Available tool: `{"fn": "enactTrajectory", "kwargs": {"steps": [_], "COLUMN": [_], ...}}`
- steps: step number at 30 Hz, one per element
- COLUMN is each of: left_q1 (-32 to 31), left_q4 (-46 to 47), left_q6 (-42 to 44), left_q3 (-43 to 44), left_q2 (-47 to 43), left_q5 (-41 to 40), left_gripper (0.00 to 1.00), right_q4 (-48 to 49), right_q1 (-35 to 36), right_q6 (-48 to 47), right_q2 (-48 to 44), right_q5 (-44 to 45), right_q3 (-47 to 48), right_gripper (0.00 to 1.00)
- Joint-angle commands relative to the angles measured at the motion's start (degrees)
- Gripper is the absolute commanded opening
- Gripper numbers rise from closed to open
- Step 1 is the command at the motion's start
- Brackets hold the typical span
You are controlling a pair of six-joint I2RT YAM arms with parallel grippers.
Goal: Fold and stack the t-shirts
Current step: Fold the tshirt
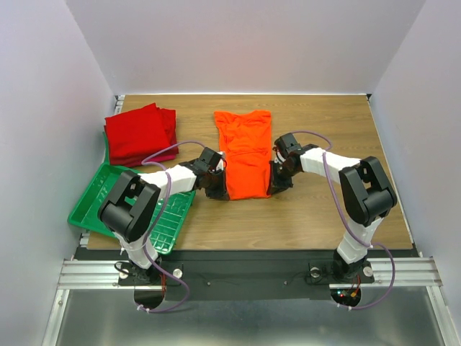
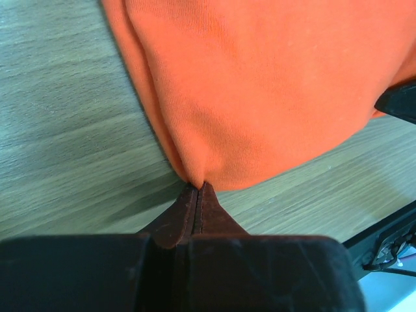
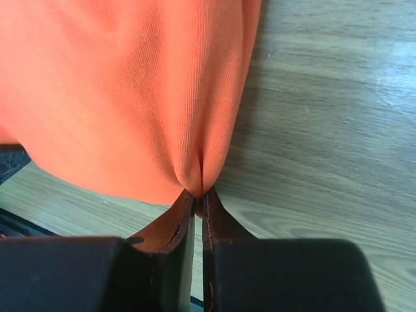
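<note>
Left tool (image 2: 198, 188) and right tool (image 3: 198, 194) are each pinched tight on a near corner of the bright orange soft cloth t-shirt (image 1: 245, 155) lying flat mid wooden worktop (image 1: 310, 216), I'd guess so they can lift that hem evenly for a fold, with the deep red folded cloth shirts (image 1: 140, 133) stacked far-left.

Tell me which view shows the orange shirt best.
The top external view: the whole orange shirt is in sight, laid out on the table. The wrist views show only a patch of its near edge, one corner pinched in the left gripper, the other in the right gripper.
</note>
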Motion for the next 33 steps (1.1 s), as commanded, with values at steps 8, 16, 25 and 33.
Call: {"fn": "enactTrajectory", "kwargs": {"steps": [8,16,25,33], "left_q1": [-0.87,-5.09,-9.66,-17.91], "left_q4": [-3.13,-1.9,-1.64,-1.02], "left_q6": [1.58,-1.23,-7.91,-16.61], "left_q3": [-4.54,-12.18,-17.81,-23.26], "left_q2": [-7.86,-14.28,-26.49,-33.79], "left_q5": [-0.83,-0.91,-1.27,-4.25], "left_gripper": [0.0,0.0,0.0,0.0], "right_q4": [-2.73,-3.96,-4.4,-4.49], "right_q1": [0.01,0.8,5.89,12.49], "right_q6": [0.98,2.39,7.39,14.25], "right_q2": [-7.14,-15.13,-25.77,-32.8], "right_q5": [-2.7,-5.24,-5.77,-3.66], "right_q3": [-5.57,-12.69,-21.31,-25.7], "right_gripper": [0.0,0.0,0.0,0.0]}}
